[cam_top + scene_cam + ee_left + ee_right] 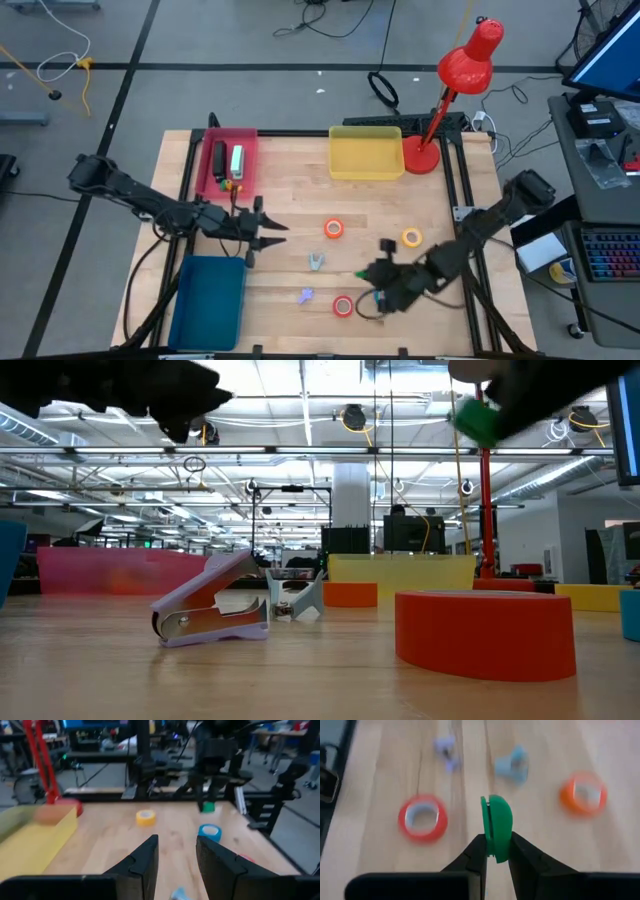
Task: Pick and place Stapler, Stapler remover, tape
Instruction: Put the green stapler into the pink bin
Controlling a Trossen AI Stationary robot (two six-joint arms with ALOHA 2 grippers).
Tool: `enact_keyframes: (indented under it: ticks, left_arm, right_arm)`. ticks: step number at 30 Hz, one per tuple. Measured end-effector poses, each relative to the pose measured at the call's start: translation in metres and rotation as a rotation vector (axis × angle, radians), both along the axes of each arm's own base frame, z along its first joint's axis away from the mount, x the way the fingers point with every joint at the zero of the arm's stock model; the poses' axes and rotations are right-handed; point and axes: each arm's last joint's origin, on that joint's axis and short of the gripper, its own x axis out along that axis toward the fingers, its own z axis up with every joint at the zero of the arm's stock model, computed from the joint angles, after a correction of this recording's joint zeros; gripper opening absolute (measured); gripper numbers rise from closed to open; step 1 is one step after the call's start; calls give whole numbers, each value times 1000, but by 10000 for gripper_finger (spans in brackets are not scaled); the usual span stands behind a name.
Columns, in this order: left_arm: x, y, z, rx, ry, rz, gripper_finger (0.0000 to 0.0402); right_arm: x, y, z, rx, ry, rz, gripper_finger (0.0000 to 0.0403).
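With the right gripper (492, 851) clenched on a green piece (496, 825), carry it level toward the yellow tray (366, 154) at the table's far edge, while the left gripper (176, 851) waits released.

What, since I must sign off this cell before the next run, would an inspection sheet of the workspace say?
Surface: wooden table, bare between items.
Job's things: orange tape, yellow tape, red tape, blue tape, grey staple remover and purple staple remover loose on the wood; pink tray holds what look like two staplers; yellow tray and blue tray empty.
Clutter: red lamp at the table's corner.
Grippers: left gripper open, empty; right gripper shut on a green piece.
Cables: black cable looped on the floor.
Surroundings: keyboard beside the table.
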Motion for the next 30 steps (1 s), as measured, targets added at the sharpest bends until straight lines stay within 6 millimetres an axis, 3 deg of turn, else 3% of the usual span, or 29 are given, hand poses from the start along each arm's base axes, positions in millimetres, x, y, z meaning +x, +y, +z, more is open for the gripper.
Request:
enact_keyframes:
  ticks: [8,15,23,30]
  left_arm:
    - [6,-3,-2,-15,-33,-48,131]
    - [6,-4,-1,-45,-40,-84,131]
    - [6,-4,7,-54,-126,-83,134]
    - [7,-4,15,-39,-178,-82,174]
  right_arm:
    - [51,-47,20,-109,-204,182,47]
    - [77,-77,42,-93,-446,275,47]
    - [86,-90,59,-86,-627,339,47]
    - [100,-92,52,-131,-705,336,47]
